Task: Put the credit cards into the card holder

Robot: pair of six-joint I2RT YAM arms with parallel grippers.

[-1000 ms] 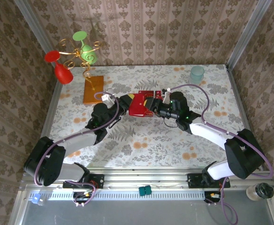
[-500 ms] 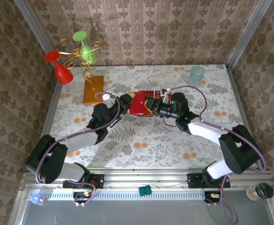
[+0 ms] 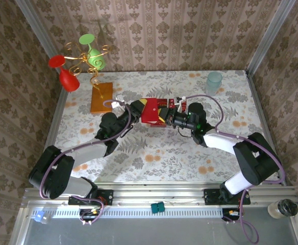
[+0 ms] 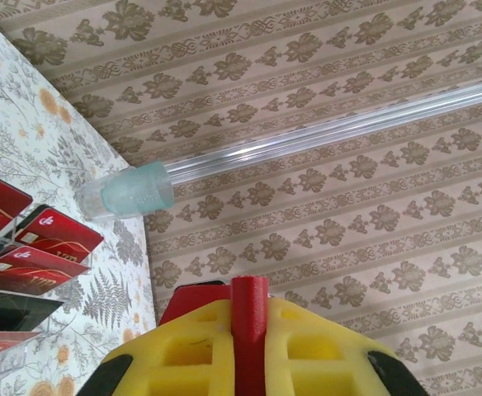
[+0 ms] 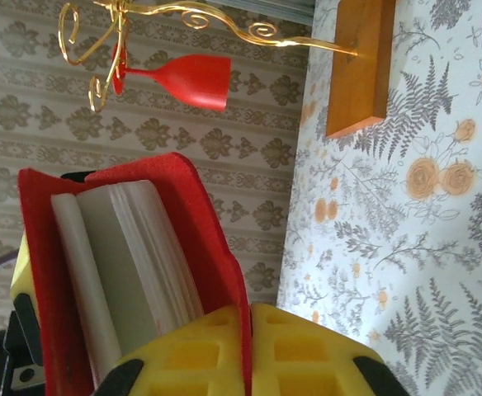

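The red card holder (image 3: pixel 151 113) is held up between both arms at mid-table. It stands open in the right wrist view, where the card holder (image 5: pixel 125 272) shows pale clear pockets inside. My left gripper (image 4: pixel 249 322) is shut on its red edge, my right gripper (image 5: pixel 249 346) shut on its thin red flap. From above, the left gripper (image 3: pixel 140 109) is at the holder's left and the right gripper (image 3: pixel 166 119) at its right. Red credit cards (image 4: pixel 55 237) with gold marks lie on the floral table just behind, apart from both grippers.
An orange-brown slab (image 3: pixel 101 98) with a gold stand (image 3: pixel 88 56) carrying red and green glasses sits back left. A pale blue cup (image 3: pixel 214 80) stands back right. Patterned walls close in the table (image 3: pixel 154 153) on three sides.
My right gripper has closed onto the card holder's flap and its arm has shifted slightly left. The left gripper has kept its grip and place.
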